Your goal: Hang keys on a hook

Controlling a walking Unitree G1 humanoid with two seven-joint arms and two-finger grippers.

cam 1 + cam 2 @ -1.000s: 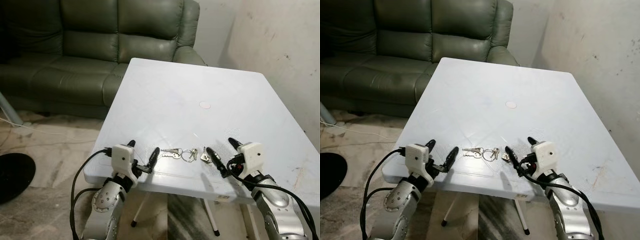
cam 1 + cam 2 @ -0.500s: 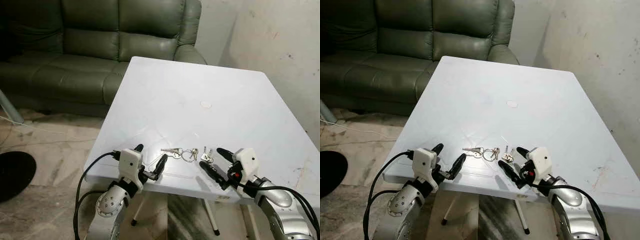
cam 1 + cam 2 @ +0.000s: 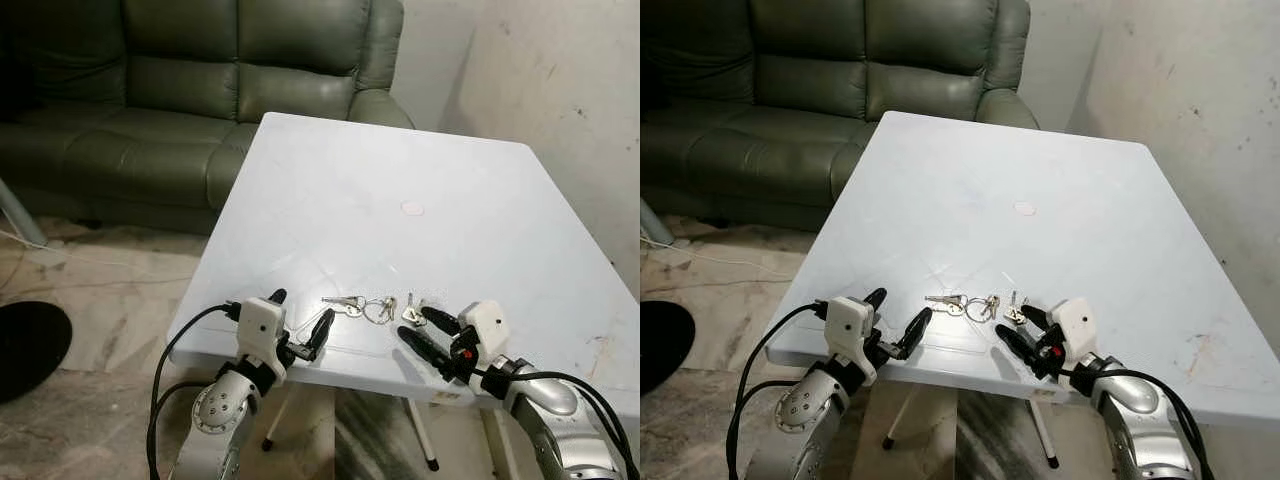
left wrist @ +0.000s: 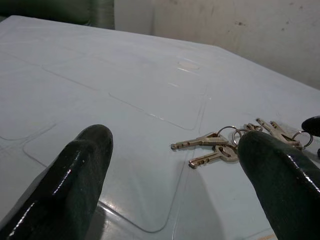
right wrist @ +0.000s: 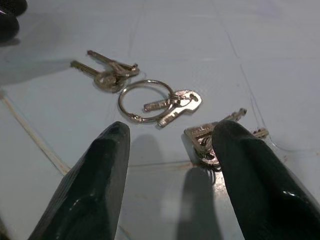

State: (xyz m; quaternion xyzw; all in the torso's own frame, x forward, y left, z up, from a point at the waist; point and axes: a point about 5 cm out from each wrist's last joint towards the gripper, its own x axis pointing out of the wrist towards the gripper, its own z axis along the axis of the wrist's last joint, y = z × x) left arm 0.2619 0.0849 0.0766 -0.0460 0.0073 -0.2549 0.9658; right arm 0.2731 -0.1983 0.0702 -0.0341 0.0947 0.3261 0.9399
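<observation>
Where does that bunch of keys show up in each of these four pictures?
Left eye view: keys near the table's front edge, between both grippers.
Right eye view: same spot.
Left wrist view: lying ahead, beside one finger.
Right wrist view: just beyond both fingertips.
Shared landmark: the big key ring.

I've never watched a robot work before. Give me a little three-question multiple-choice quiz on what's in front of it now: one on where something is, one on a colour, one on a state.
1. Where do the keys lie?
A. on the sofa
B. on the table's near edge
C. on the floor

2. What colour is the sofa?
A. dark green
B. red
C. white

3. How are the right gripper's fingers?
A. shut on the keys
C. shut, empty
B. open

Answers: 1 B, they rest on the white table between both grippers. 2 A, its leather is dark green. 3 B, the right wrist view shows a gap between the fingers, keys beyond.
</observation>
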